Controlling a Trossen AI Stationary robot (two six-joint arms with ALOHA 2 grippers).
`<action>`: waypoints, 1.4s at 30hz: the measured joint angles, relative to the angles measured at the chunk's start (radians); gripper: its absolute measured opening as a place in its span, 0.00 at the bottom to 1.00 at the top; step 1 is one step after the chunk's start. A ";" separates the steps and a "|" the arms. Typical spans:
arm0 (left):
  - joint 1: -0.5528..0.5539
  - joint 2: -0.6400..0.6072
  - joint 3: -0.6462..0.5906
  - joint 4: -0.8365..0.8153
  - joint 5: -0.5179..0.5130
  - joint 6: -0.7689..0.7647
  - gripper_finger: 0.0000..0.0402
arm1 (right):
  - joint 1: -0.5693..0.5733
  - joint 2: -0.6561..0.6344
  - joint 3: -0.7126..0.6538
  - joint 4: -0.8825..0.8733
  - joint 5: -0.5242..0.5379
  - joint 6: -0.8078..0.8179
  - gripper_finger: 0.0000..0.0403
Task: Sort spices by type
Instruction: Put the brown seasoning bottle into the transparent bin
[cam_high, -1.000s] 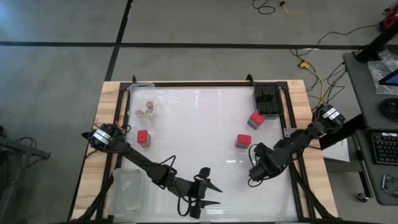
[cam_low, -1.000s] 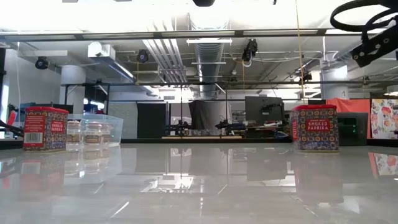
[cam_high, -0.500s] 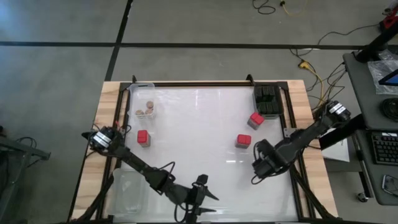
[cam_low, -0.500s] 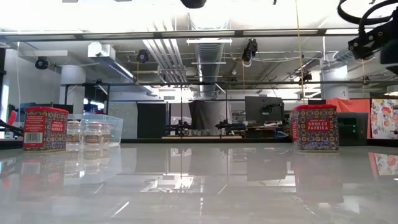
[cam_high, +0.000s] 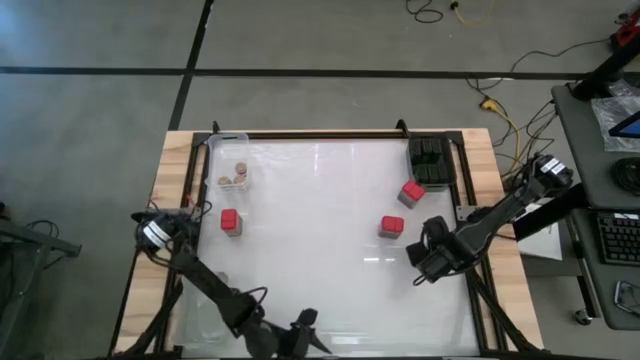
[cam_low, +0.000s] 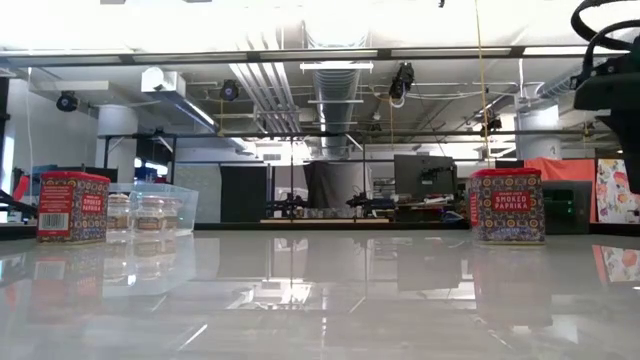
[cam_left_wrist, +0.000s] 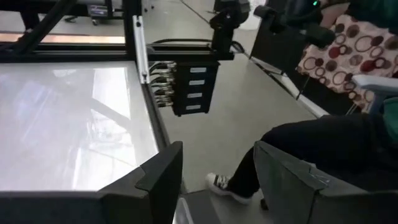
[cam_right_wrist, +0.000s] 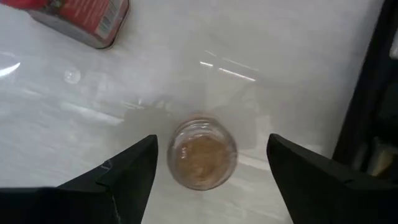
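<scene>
Left arm has pulled back to the near edge since a second ago, left gripper (cam_left_wrist: 217, 163) spread with nothing in it. Far-left clear tray (cam_high: 214, 150) holds a few tan-topped jars (cam_high: 236, 176). Red tins (cam_high: 231, 221) sit loose on the table. Right gripper (cam_right_wrist: 211, 143) has shifted right and hangs over a lone jar (cam_right_wrist: 202, 155), fingers wide, not touching it. I'd centre it, drop straight, then squeeze gently. Black boxes (cam_high: 430, 165) are grouped far right.
</scene>
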 joint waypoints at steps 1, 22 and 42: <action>-0.005 0.000 0.000 0.003 0.000 0.000 0.45 | 0.000 0.006 0.000 0.014 -0.002 0.010 0.71; -0.005 0.000 0.000 -0.022 -0.001 0.034 0.45 | -0.005 0.138 0.000 0.105 -0.036 0.022 0.57; -0.001 -0.069 0.008 -0.350 0.079 -0.071 0.45 | -0.003 0.158 0.119 0.150 -0.003 -0.222 0.47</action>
